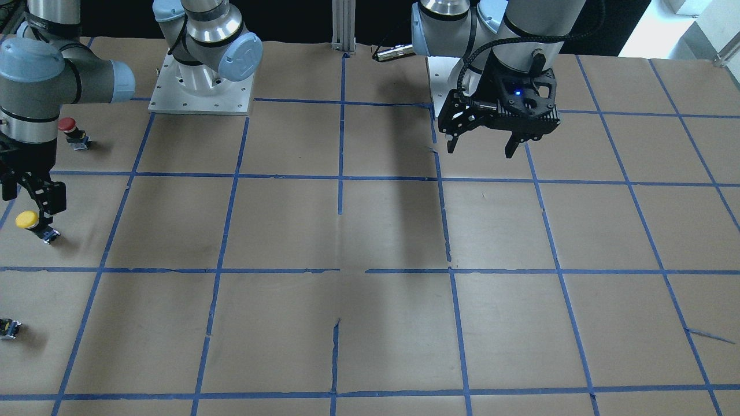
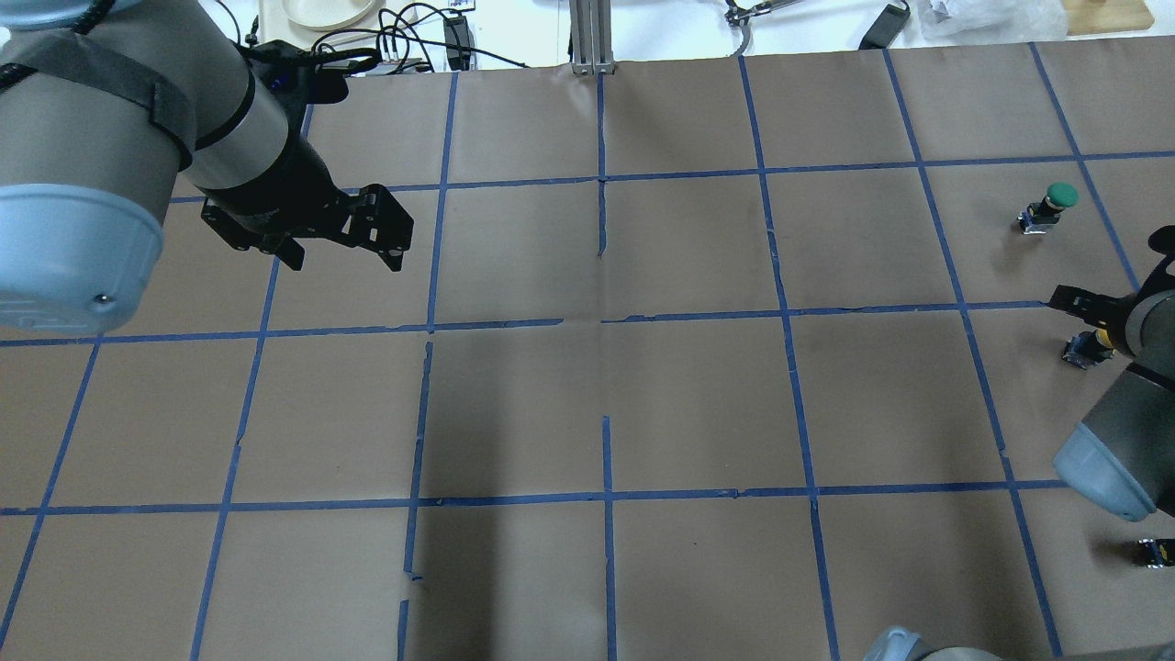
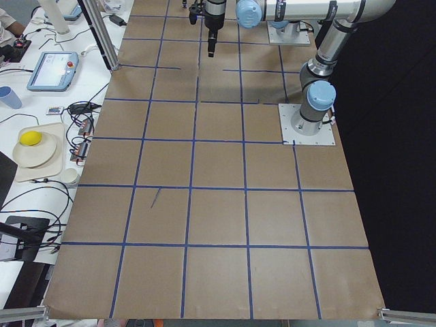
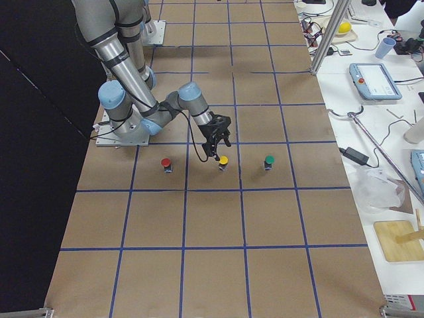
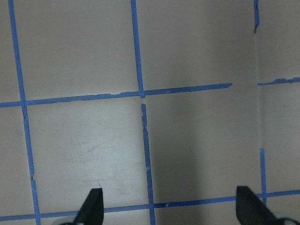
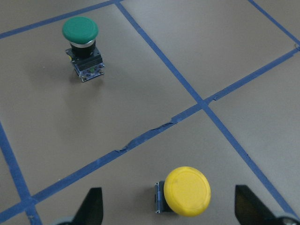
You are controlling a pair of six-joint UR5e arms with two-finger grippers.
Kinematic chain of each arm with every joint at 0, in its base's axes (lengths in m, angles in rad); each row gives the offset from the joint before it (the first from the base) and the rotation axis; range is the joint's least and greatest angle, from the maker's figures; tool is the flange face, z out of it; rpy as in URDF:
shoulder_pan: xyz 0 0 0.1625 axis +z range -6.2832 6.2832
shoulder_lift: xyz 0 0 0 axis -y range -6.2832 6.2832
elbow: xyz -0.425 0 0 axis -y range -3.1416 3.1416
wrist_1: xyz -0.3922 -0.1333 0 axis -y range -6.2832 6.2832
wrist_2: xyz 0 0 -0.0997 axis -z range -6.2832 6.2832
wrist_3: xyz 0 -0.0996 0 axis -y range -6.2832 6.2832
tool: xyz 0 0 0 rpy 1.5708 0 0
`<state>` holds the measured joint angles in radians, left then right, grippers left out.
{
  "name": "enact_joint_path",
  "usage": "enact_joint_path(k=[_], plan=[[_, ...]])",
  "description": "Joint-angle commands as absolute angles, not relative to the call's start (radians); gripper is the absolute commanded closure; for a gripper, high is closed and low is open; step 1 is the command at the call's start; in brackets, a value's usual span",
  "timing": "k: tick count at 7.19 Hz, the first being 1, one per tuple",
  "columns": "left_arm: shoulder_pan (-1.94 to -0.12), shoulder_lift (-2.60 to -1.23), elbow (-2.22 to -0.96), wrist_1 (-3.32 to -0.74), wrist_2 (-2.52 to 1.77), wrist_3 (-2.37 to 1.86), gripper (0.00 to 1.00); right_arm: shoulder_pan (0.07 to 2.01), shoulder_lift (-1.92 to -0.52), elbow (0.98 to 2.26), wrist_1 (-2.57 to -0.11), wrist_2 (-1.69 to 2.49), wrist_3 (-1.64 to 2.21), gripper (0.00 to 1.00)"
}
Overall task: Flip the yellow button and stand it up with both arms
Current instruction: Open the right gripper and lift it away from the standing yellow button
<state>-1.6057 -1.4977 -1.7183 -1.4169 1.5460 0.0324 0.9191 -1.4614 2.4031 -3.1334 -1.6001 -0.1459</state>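
The yellow button (image 1: 29,221) sits on the brown table near the robot's right edge, and seems to stand cap up on its dark body. It also shows in the right wrist view (image 6: 186,191) and the exterior right view (image 4: 223,161). In the overhead view the right arm partly hides the button (image 2: 1089,348). My right gripper (image 6: 171,212) is open, just above the button, with a finger to each side and not touching it. My left gripper (image 1: 480,149) hangs open and empty above the table far away, also seen in the overhead view (image 2: 344,262).
A green button (image 6: 82,44) stands beyond the yellow one, and a red button (image 1: 70,130) stands on its other side, nearer the robot. Blue tape lines grid the table (image 1: 370,231).
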Motion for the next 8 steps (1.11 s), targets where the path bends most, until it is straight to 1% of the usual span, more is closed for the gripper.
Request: enact_joint_path(k=[1, 2, 4, 7, 8], plan=[[-1.606, -1.496, -1.706, -1.414, 1.539, 0.034, 0.0, 0.965, -1.596, 2.277, -2.741, -1.646, -0.147, 0.0], [-1.608, -1.49, -1.707, -1.414, 1.54, 0.034, 0.0, 0.983, -1.652, 2.173, -2.485, -1.647, -0.146, 0.0], [-1.606, -1.494, -1.716, -1.414, 1.545, 0.037, 0.0, 1.05, -1.671, 1.992, -2.103, -1.652, -0.129, 0.0], [-1.606, -1.497, -1.718, -1.414, 1.545, 0.034, 0.0, 1.266, -1.678, 1.747, -1.652, -1.647, -0.114, 0.0], [-1.608, -1.502, -1.717, -1.414, 1.545, 0.034, 0.0, 1.346, -1.675, 1.665, -1.525, -1.638, -0.045, 0.0]])
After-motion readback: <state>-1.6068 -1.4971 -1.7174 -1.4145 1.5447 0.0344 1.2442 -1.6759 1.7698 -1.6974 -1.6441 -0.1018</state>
